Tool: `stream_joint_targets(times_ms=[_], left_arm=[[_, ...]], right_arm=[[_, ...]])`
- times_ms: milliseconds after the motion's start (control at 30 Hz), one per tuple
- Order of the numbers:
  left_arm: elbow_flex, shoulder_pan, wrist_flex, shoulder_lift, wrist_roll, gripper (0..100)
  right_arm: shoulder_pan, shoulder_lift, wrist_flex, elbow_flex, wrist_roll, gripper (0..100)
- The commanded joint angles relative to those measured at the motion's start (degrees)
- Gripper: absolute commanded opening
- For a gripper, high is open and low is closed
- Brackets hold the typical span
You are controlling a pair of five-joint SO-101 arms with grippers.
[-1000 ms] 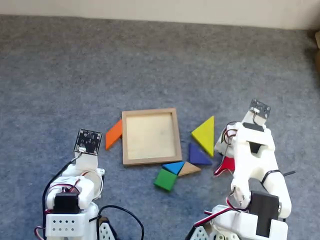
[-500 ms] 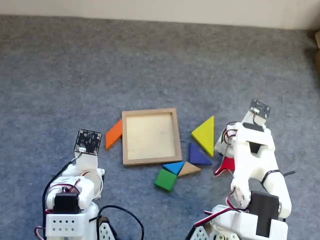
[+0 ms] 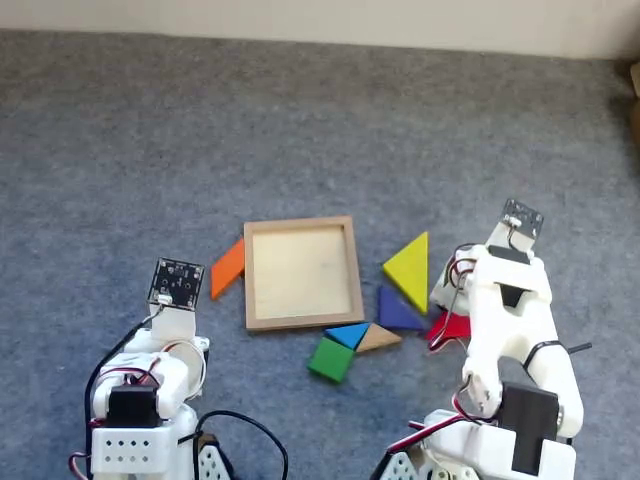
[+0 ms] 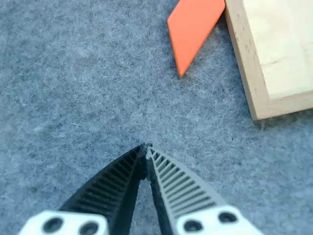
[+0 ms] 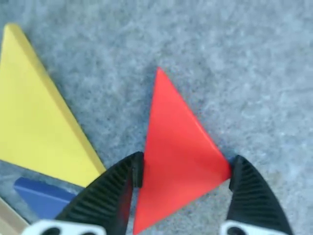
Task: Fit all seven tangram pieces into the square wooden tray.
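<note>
So the tray [image 3: 299,223] sits in the middle of the grey surface [image 3: 300,120] with nothing in it, and all seven pieces lie loose around it; I'd say we're right at the start. The right pincer [image 5: 188,165] is spread wide and down over the red triangle [image 5: 178,147], one finger at each side, pretty much at its edges; whether they're actually pinching it I can't tell, and the piece looks flat on the surface to me. The wide spread makes sense, since I'm going across its broad end. It lies at the far right of the cluster, just beside the yellow triangle [image 3: 410,268] and the dark blue triangle [image 3: 398,310], so it's the natural pick for that arm. The light blue triangle [image 3: 349,334], tan triangle [image 3: 380,339] and green square [image 3: 330,359] bunch together by the tray corner nearest the right arm; touching each other as far as I can see. The left pincer [image 4: 146,147] is closed tight on nothing, hanging over bare surface near the orange piece [image 4: 195,29], which lies just beside the tray's left side, maybe touching it; my guess is it's parked there to be clear of the right arm and handy for the orange one. My only worry is that the red could skid into the yellow when squeezed.
</note>
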Motion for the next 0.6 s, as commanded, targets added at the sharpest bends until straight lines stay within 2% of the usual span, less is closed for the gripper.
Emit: stream_joint_targets(times_ms=[0, 567], left_arm=[[1.2, -0.7, 0.4, -1.5, 0.2, 1], [1.2, -0.7, 0.4, -1.5, 0.2, 1]], right_arm=[[0.5, -1.3, 1.2, -0.4, 0.7, 18.7], [1.0, -1.4, 5.2, -2.9, 0.8, 17.0]])
